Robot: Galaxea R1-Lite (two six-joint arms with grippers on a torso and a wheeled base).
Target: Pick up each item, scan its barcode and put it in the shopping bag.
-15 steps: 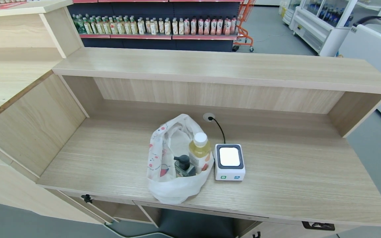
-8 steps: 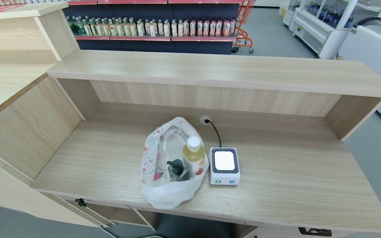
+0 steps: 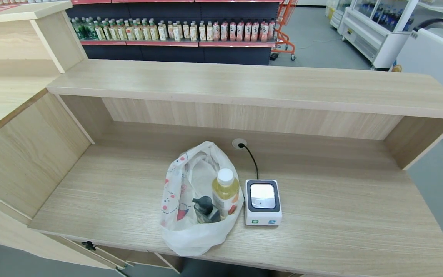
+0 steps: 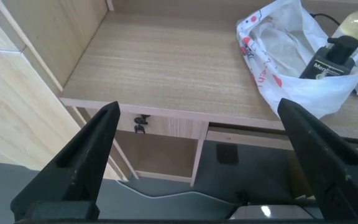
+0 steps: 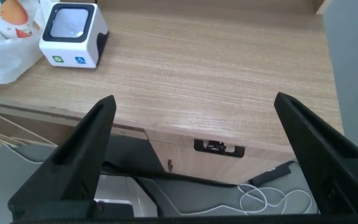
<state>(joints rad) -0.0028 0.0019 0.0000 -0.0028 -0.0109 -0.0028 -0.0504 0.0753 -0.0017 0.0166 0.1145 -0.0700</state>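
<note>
A white printed shopping bag (image 3: 185, 215) stands open near the counter's front edge. Inside it a yellow drink bottle (image 3: 225, 190) with a white cap stands upright beside a dark pump bottle (image 3: 205, 208). The bag (image 4: 284, 68) and dark pump bottle (image 4: 331, 56) also show in the left wrist view. A white barcode scanner (image 3: 263, 202) sits just right of the bag, its cable running back to a hole in the counter. The scanner (image 5: 72, 35) appears again in the right wrist view. My left gripper (image 4: 197, 109) and right gripper (image 5: 194, 99) are both open and empty, held back from the counter's front edge.
The wooden counter (image 3: 340, 207) has a raised back shelf (image 3: 244, 82) and side walls. Drawers with dark handles (image 4: 141, 122) sit under the front edge. Store shelves of bottles (image 3: 175, 30) and freezers (image 3: 383, 30) stand behind.
The head camera has shifted, so the whole scene sits lower and leftward. The scanner's window was bright white and is now dim grey. Bag and bottles have not moved.
</note>
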